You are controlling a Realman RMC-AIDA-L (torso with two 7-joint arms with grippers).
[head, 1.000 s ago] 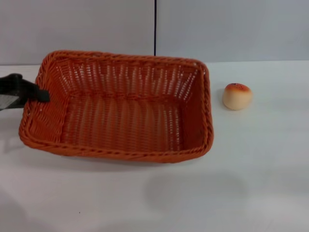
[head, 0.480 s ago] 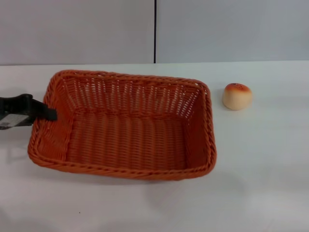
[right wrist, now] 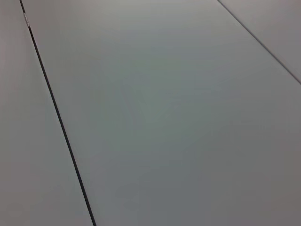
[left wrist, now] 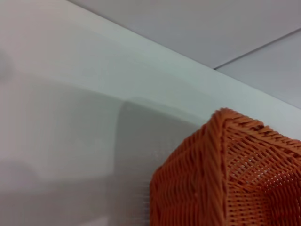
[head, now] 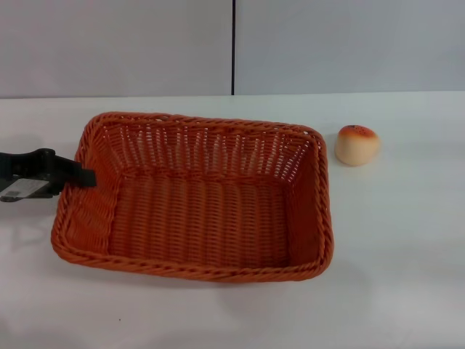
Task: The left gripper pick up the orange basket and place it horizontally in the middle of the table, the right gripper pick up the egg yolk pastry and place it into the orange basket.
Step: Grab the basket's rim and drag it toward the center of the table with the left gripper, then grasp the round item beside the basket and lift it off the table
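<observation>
basket [head: 196, 200] lies flat on the table [head: 392, 276], long side running left to right, open side up, roughly in the middle of the white top and a little toward the robot's left. its braided rim is whole all the way round, and the slatted walls slope in toward a woven floor with nothing inside it. the left gripper [head: 86, 177] reaches in from the robot's left edge of the head view, and its dark fingers meet the rim at the basket's left short side, opening around the weave there. the black finger tip sits right at the rim, level with the upper half of that wall. the left wrist view shows one corner of the basket [left wrist: 225, 179] close up, rim and slanted wall, with the table beyond it and a soft shadow on the surface just beside the corner. the pastry [head: 357, 145] stands on the table to the robot's right of the basket, near its far right corner but apart from it, browned top upward. the right gripper does not show in any view; the right wrist view takes in only pale grey panels crossed by a thin dark seam [right wrist: 56, 113].
</observation>
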